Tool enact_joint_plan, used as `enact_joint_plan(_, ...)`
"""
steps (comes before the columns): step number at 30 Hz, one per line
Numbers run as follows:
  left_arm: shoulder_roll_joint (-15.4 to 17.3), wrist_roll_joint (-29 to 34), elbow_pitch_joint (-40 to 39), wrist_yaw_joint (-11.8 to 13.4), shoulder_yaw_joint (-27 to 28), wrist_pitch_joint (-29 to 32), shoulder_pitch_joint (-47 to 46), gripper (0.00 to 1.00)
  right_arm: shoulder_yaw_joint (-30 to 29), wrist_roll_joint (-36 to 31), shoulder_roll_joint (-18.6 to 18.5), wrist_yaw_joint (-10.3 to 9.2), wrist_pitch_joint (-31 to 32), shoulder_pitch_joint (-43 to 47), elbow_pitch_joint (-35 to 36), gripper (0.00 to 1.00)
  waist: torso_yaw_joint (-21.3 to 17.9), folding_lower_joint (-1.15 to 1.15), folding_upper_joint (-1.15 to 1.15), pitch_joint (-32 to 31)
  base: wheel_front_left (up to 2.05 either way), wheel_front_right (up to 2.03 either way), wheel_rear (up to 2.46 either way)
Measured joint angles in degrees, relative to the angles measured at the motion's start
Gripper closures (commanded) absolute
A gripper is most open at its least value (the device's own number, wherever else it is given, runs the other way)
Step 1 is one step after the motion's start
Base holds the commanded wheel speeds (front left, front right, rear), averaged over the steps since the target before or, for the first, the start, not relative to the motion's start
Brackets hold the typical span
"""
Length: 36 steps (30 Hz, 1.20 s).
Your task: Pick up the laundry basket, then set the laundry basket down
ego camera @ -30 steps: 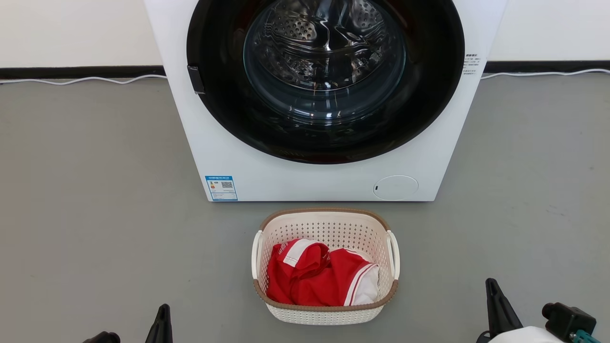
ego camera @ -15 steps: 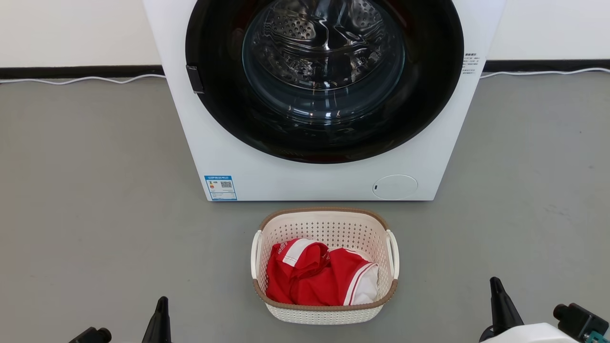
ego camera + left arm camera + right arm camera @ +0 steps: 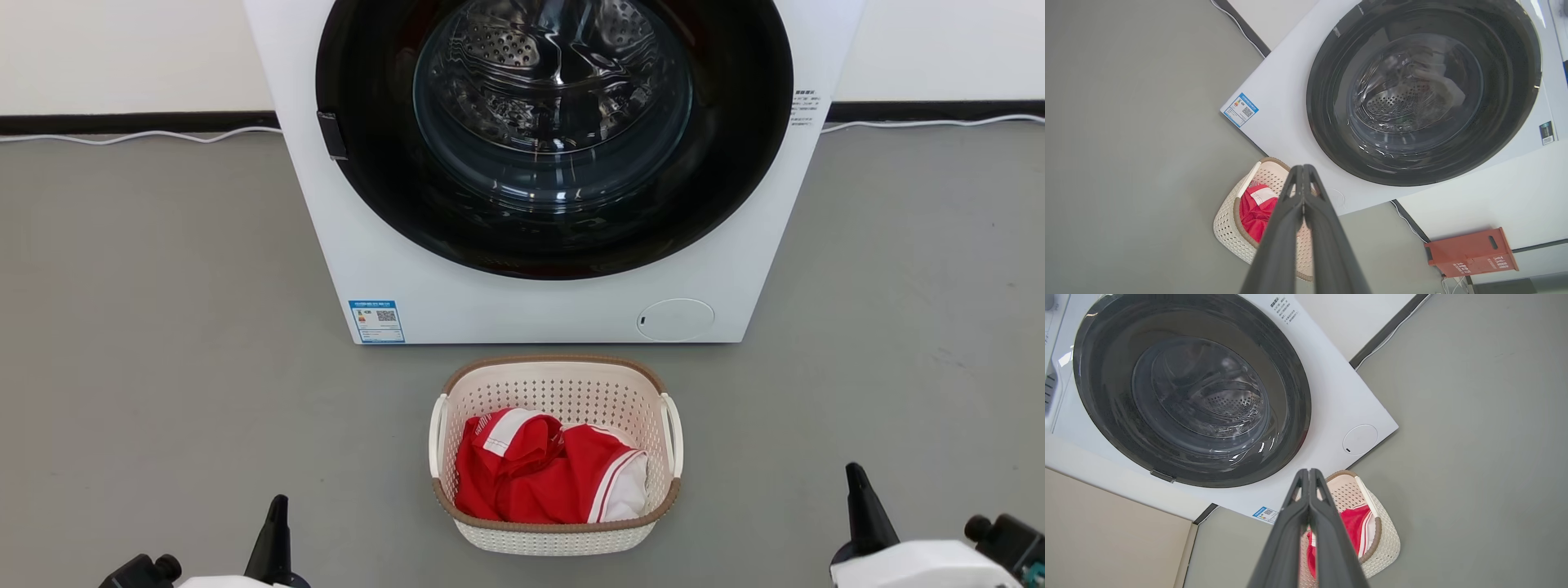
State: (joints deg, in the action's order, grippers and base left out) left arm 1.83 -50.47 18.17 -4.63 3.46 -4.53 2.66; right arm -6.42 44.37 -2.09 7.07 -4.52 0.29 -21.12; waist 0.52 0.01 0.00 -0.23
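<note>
Washer [image 3: 531,314] stands just behind laundry basket [image 3: 555,539]; left hand [image 3: 1303,168], right hand [image 3: 1309,472] pinched together, empty.

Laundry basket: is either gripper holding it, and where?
Nothing is held: the left gripper and right gripper are shut, empty, clear of the laundry basket.

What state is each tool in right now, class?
Left tool: closed, holding nothing.
Right tool: closed, holding nothing.

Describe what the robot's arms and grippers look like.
The left gripper and right gripper each have two long, tapering dark grey fingers ending in points. Behind them sit glossy white wrist shells, each with a black knobbed part beside it.
</note>
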Motion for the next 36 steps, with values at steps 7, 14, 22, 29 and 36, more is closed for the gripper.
enact_joint_plan(7,0.01,-4.36,-0.15,-0.25,0.08,1.07,-0.14,1.00,-0.33,4.94,-0.01,0.00,1.10,-0.67,0.38,1.00,-0.05,0.00,0.00,0.04,0.00,0.00,0.00)
enact_joint_plan(14,0.07,-9.39,-0.52,-0.43,0.21,2.48,-1.16,1.00,-0.48,10.61,-0.01,0.00,2.53,-0.69,1.21,1.00,-0.12,0.00,0.00,0.09,0.00,0.00,0.00)
enact_joint_plan(22,0.09,-13.73,-0.79,-0.51,0.32,3.54,-1.70,1.00,-0.59,15.68,-0.01,0.00,3.37,-0.77,1.83,1.00,-0.17,0.00,0.00,0.14,0.00,0.00,0.00)
enact_joint_plan(29,0.13,-18.04,-1.15,-0.97,0.43,4.60,-2.22,1.00,-0.69,20.61,-0.02,0.00,4.52,-1.83,2.24,1.00,-0.23,0.00,0.00,0.18,0.00,0.00,0.00)
enact_joint_plan(36,0.15,-22.37,-1.30,-1.01,0.64,5.95,-2.60,1.00,-0.79,25.65,-0.03,0.00,5.64,-1.85,2.58,1.00,-0.28,0.00,0.00,0.22,0.00,0.00,0.00)
